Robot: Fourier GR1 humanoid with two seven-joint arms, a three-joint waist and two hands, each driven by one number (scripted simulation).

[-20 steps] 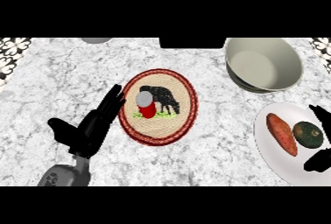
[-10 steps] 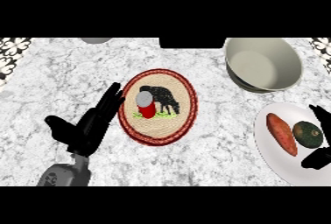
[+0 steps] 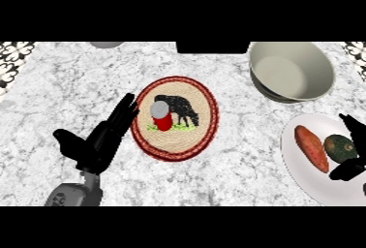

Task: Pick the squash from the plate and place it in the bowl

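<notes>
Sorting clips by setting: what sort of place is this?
Probably a kitchen counter: grey-white marble top, a pale ceramic bowl, and a white plate bearing an orange sweet potato and a dark green squash.

1. A white-and-grey marbled stone counter filled the view.
2. A round woven straw mat with a red border and a black animal picture lay flat near the counter's middle.
3. A deep beige ceramic bowl stood on the counter at the far right, well apart from the mat.
4. A round white plate lay at the near right, just below the bowl and cut off by the view's right edge.
5. A rounded grey object and a dark rectangular object showed partly at the far edge.
</notes>
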